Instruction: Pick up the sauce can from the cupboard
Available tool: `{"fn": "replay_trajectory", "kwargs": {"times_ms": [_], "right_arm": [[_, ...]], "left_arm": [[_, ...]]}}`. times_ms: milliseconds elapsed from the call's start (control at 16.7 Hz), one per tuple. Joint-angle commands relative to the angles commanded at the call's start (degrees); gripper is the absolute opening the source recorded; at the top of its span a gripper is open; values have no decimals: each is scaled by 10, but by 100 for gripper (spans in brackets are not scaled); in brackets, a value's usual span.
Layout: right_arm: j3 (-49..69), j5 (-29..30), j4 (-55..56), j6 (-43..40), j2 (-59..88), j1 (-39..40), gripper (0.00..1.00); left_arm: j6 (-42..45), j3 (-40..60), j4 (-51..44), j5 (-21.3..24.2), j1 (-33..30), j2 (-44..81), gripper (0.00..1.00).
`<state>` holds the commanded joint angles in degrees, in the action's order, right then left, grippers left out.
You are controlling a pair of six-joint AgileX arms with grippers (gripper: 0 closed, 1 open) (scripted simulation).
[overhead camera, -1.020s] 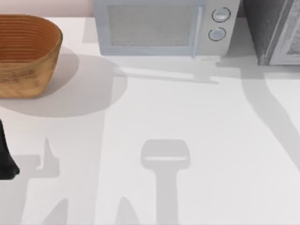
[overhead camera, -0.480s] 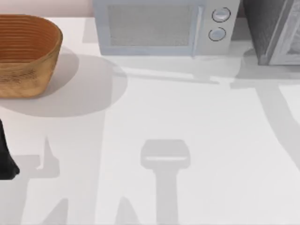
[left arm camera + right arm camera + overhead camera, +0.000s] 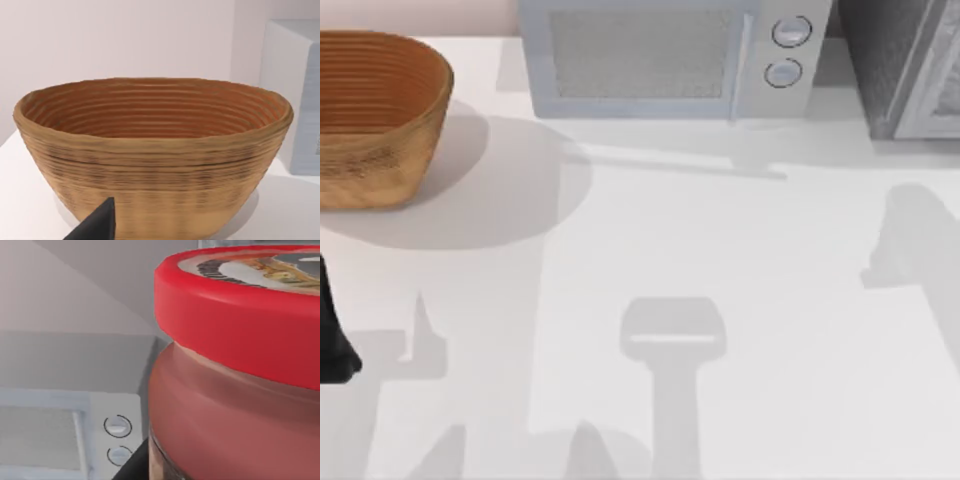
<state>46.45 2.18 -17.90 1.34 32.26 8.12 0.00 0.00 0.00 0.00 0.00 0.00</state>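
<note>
Sauce can (image 3: 235, 380) close against right wrist camera, axis tilted, red lid uppermost, its base and far side cut off; microwave (image 3: 70, 440) behind. Grip state of either pincer: cannot tell.

Left arm (image 3: 334, 335) matte black; left pincer fingertip (image 3: 97, 223) dark, wedge-shaped

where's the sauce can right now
The sauce can looms very close in the right wrist view, red lid uppermost, with the microwave and its two round knobs behind and below it.
</note>
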Motion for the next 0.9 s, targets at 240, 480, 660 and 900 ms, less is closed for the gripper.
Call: {"fn": "replay_trajectory", "kwargs": {"times_ms": [240, 480, 660, 900], "right_arm": [[-237, -23, 81, -5, -151, -41, 0], [-399, -26, 147, -11, -268, -69, 0], [-457, -23, 175, -13, -316, -80, 0], [-465, -22, 179, -13, -323, -81, 0]], "left_arm": [[0, 0, 0, 0, 0, 0, 100], [0, 0, 0, 0, 0, 0, 100], [0, 0, 0, 0, 0, 0, 100], [0, 0, 0, 0, 0, 0, 100]]}}
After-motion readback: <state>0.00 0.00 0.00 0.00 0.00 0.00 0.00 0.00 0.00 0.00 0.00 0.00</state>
